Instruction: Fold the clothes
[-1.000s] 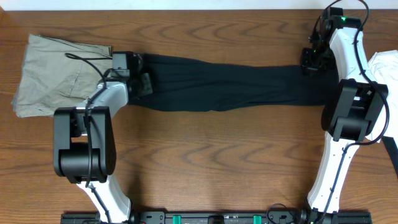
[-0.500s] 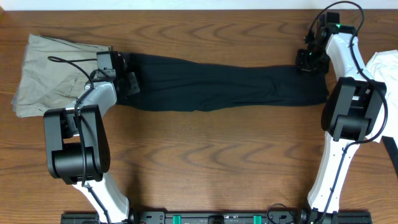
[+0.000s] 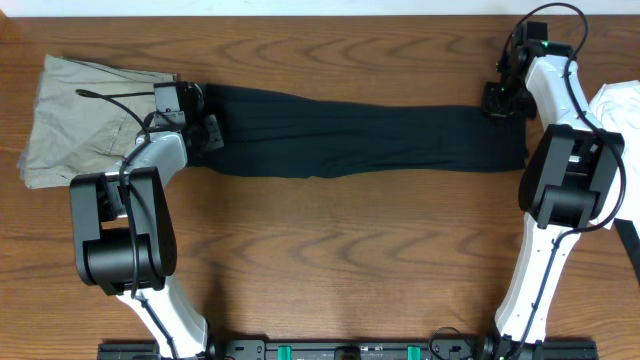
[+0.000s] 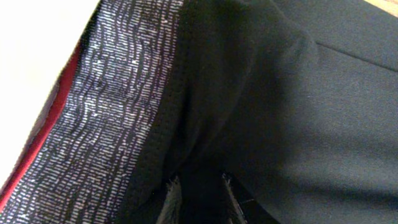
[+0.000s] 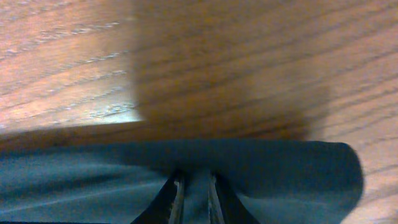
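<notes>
Leggings (image 3: 360,140) lie flat on the surface (image 3: 330,260), one long black strip running from the left jaws straight across to the right jaws. Waist end is at the left jaws, leg end at the right jaws.

Left jaws: down on the waist end. Fingers (image 4: 171,202) stand a narrow gap apart, with black fabric between them and a bunched crease just ahead. Can't tell whether that fabric is clamped or only sitting in the gap. Waistband (image 4: 118,106) is grey-patterned and runs diagonally ahead and to the left of the jaws in the wrist view. Red trim (image 4: 37,155) runs along its outer edge.

Right jaws: almost closed, resting on the edge of the leg end. Fabric runs up between the fingers (image 5: 176,193) and ridges toward them. A rounded fabric corner sits to the right of the jaws, with bare wood ahead of them.

Trousers (image 3: 80,120): khaki and crumpled, beyond the left jaws on the side away from the right jaws. The waist end touches their edge.

White garment (image 3: 620,110): beyond the right jaws at the surface edge, apart from the leggings.
</notes>
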